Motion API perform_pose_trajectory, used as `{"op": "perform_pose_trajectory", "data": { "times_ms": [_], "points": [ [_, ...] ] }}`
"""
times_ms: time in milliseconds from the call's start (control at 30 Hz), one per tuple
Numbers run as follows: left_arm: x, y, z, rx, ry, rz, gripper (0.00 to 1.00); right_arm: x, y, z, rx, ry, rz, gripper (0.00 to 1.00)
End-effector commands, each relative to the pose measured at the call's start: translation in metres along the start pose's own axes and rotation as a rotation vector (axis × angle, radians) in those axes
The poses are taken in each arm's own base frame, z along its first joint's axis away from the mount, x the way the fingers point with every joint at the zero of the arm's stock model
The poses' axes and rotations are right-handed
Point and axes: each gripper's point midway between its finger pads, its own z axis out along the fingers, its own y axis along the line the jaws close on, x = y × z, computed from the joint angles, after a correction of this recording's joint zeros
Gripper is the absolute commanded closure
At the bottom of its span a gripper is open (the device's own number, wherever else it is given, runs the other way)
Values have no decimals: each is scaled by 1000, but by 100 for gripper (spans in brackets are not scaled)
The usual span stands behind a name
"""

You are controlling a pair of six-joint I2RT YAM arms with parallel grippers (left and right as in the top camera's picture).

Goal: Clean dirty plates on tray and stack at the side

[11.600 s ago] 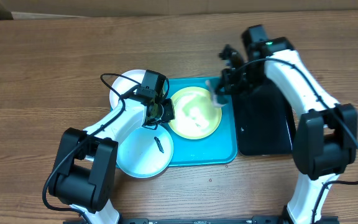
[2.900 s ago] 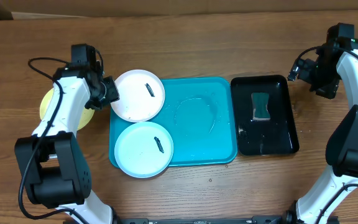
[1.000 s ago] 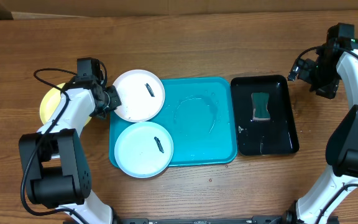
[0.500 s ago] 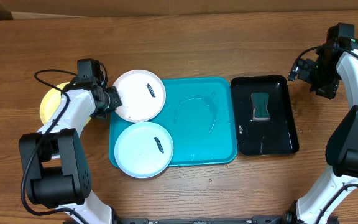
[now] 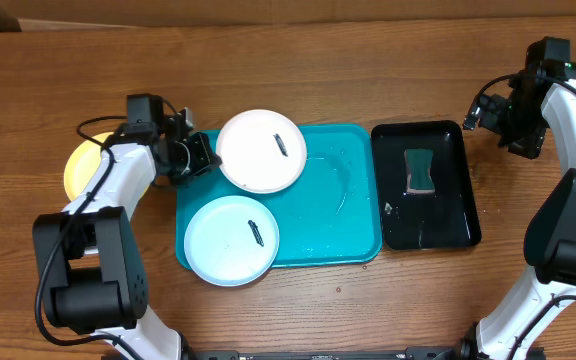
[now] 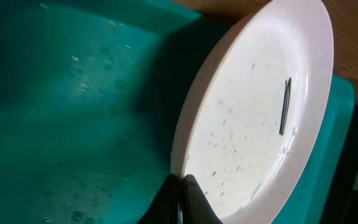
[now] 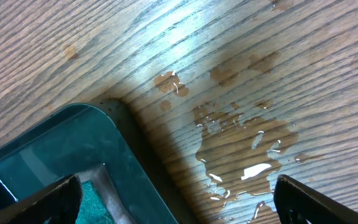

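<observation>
Across the tray's (image 5: pixel 338 220) far-left rim sits the white plate (image 5: pixel 261 151), dark smear (image 5: pixel 280 143) unwiped, with the left fingers (image 6: pixel 194 200) pinched on its left edge. The pale blue plate (image 5: pixel 232 239) lies on the tray's near-left corner, and the yellow-green plate (image 5: pixel 80 168) rests on the desk (image 5: pixel 368 60) well left of the tray. Right of the tray, beyond the black tray (image 5: pixel 448 210) holding the sponge (image 5: pixel 420 171), the right fingers (image 7: pixel 42 199) are spread wide around nothing. The white plate looks to be on its way to the tray's bare middle, so next the left arm must steady it flat while the right fetches the sponge.
</observation>
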Motion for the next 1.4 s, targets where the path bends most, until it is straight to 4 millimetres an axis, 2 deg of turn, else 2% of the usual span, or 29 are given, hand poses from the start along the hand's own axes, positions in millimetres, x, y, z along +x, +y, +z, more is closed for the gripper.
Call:
{"op": "perform_pose_trajectory", "data": {
  "times_ms": [0, 133, 467, 533, 633, 800, 967, 1133, 1367],
  "points": [
    [15, -29, 10, 78, 59, 23, 96, -11, 6, -24, -22, -67, -3, 0],
    [29, -46, 22, 51, 89, 45, 96, -11, 6, -24, -22, -67, -2, 0],
    [63, -70, 47, -74, 116, 136, 96, -11, 6, -24, -22, -68, -3, 0],
    [60, -69, 47, -99, 98, 141, 94, -11, 6, -24, -22, -67, -3, 0],
    [53, -71, 44, -109, 81, 144, 81, -11, 6, -24, -22, -67, -3, 0],
    [34, -78, 24, -186, 47, 166, 71, -11, 6, -24, -22, -67, -3, 0],
    [27, -71, 14, -307, 12, 201, 72, -11, 6, -24, -22, -68, -3, 0],
    [37, -60, 26, -381, 1, 241, 75, -11, 6, -24, -22, -68, -3, 0],
    [44, -57, 47, -385, 14, 263, 78, -11, 6, -24, -22, -68, -2, 0]
  ]
}}
